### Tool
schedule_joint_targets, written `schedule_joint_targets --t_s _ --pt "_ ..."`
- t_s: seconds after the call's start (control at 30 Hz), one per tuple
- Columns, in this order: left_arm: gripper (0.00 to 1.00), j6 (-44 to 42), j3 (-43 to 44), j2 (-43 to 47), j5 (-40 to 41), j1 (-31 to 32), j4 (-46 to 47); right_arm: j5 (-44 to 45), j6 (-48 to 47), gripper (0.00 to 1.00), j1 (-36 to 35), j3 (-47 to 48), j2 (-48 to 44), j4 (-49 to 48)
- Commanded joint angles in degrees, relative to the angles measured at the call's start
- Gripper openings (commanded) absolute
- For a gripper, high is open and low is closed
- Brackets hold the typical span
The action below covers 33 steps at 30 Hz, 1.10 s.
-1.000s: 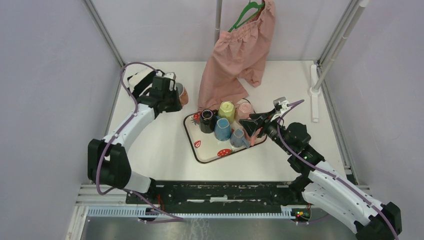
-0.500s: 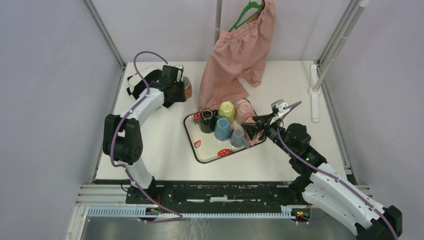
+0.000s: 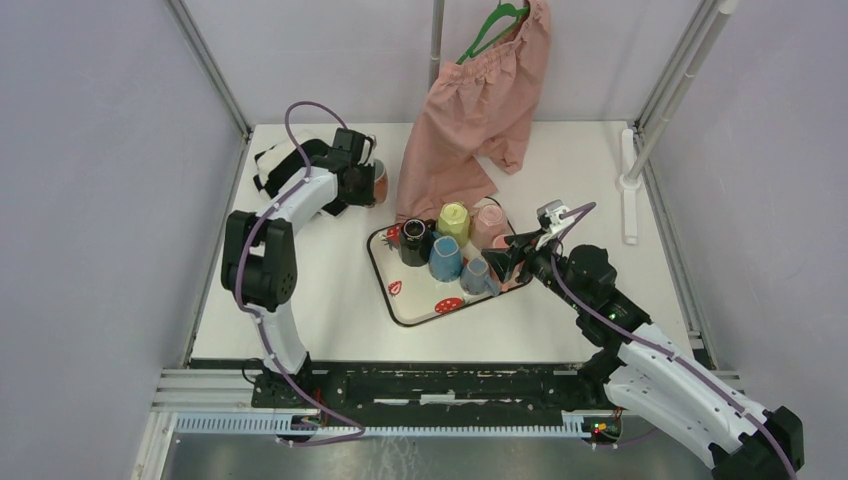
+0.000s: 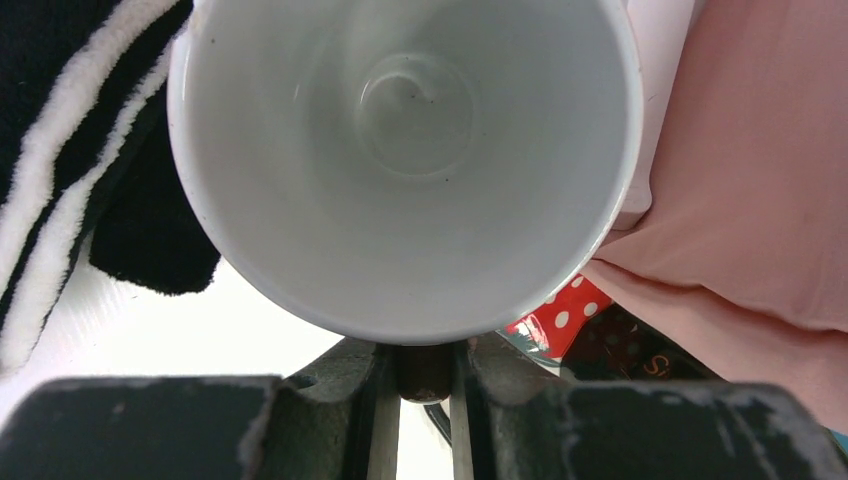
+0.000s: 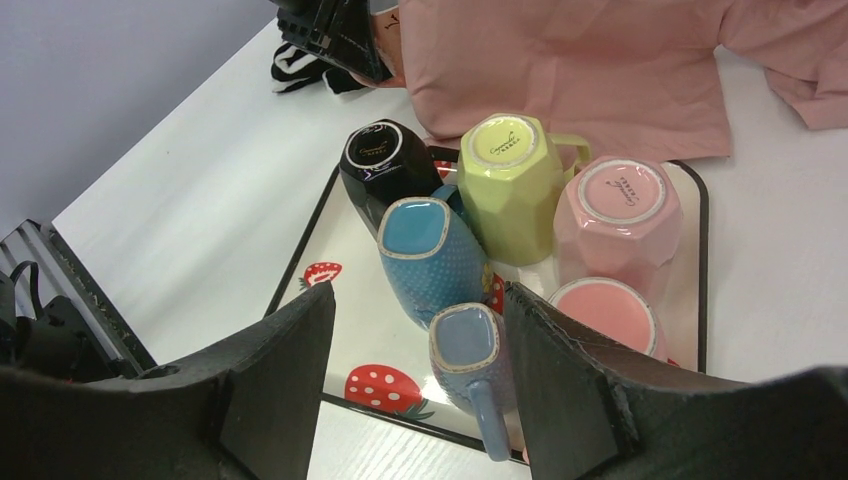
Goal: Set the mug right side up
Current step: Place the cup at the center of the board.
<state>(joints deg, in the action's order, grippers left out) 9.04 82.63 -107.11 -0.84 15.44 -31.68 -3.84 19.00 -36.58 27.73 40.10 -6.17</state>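
While poised at the far left of the table, clenched on a brown part of the mug — left gripper; mug mouth toward the wrist camera, white inside showing, beside striped cloth and pink shorts; right gripper spread wide above the tray of mugs.

The top camera looks down from behind the arms over the whole bench. The left wrist camera stares into a mug from very close. The right wrist camera overlooks the tray, also seen from above.
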Motion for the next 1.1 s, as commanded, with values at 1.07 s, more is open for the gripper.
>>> schedule_joint_targets --t_s 1.07 --pt "0.15 -4.3 7.4 -6.0 -0.4 0.5 -2.4 2.1 0.8 0.69 0.3 0.5 -1.2 3.4"
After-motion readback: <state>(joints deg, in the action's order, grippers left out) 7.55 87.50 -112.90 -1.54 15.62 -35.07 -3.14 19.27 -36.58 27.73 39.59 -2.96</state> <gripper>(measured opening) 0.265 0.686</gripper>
